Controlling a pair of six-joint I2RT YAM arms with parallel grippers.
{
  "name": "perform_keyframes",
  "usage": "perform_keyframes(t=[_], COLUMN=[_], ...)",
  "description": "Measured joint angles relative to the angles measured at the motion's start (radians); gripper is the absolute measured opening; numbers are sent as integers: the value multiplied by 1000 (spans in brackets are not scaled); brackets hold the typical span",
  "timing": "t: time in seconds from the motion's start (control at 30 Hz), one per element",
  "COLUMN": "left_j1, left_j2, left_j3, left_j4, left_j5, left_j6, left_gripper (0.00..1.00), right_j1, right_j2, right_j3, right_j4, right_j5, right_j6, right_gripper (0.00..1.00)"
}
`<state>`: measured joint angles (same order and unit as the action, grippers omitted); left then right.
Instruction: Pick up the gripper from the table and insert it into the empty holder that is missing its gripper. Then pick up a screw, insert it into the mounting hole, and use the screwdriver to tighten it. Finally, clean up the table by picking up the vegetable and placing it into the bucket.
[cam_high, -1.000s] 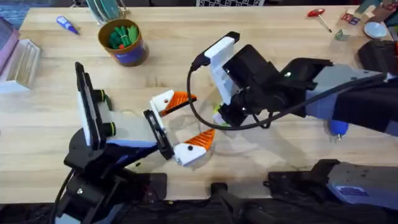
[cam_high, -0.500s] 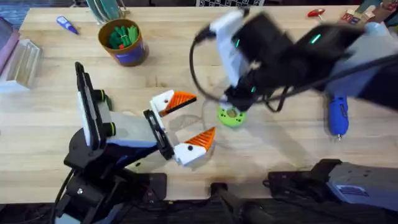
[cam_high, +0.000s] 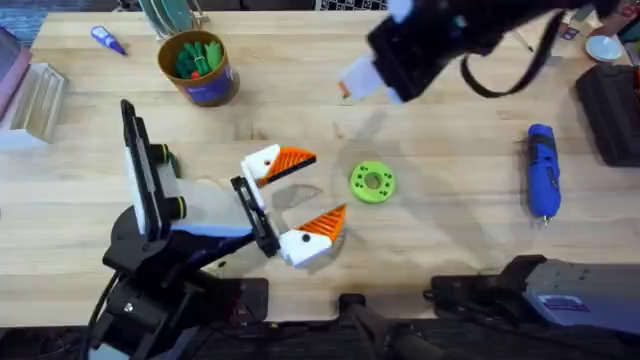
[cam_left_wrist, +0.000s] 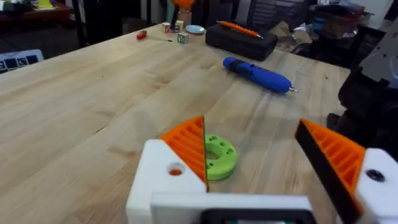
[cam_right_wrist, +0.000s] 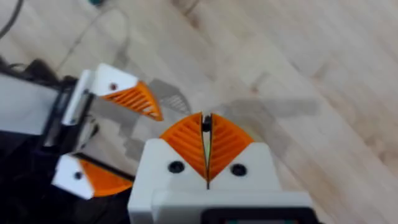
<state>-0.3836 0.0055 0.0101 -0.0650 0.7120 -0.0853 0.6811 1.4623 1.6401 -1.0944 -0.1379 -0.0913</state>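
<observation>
Looking down from above, I see my left pincer (cam_high: 327, 184) low in the middle of the frame with its fingers wide apart and nothing between them. Both of its white holders (cam_high: 262, 162) carry orange wedges (cam_high: 292, 160), so I think the gripper piece is in place. My right pincer (cam_right_wrist: 206, 134) is up high near the top right of the overhead frame. In its own camera the two orange pads (cam_right_wrist: 227, 140) are pressed together. A tiny dark speck sits where they meet. It may be a screw, but I cannot tell for sure. The blue screwdriver (cam_high: 541, 170) lies on the table (cam_high: 450, 240) at the right, well apart from both pincers. The lime-green disc (cam_high: 372, 182) lies just right of the left pincer. The bucket (cam_high: 205, 88) stands at the upper left with green pieces (cam_high: 195, 55) inside. I judge the screw step is the one in hand. To do it well I would hold the left pincer very steady, come down slowly and straight over the small hole in the white block, and keep my squeeze until the screw sits in.
</observation>
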Motion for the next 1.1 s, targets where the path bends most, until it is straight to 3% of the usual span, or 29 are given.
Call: perform_keyframes(t=[0.2, 0.43, 0.67, 1.1], left_j1=[0, 0, 0, 0], left_j2=[0, 0, 0, 0], left_j3=[0, 0, 0, 0], left_j4=[0, 0, 0, 0], left_j5=[0, 0, 0, 0], left_j6=[0, 0, 0, 0], left_gripper=[909, 909, 909, 908], right_j1=[114, 214, 248, 274], right_j2=[116, 175, 255, 255], right_j3=[142, 165, 165, 165], right_j4=[-72, -72, -41, -31], right_j5=[-46, -62, -62, -62], right_j6=[25, 39, 39, 40], right_gripper=[6, 6, 6, 6])
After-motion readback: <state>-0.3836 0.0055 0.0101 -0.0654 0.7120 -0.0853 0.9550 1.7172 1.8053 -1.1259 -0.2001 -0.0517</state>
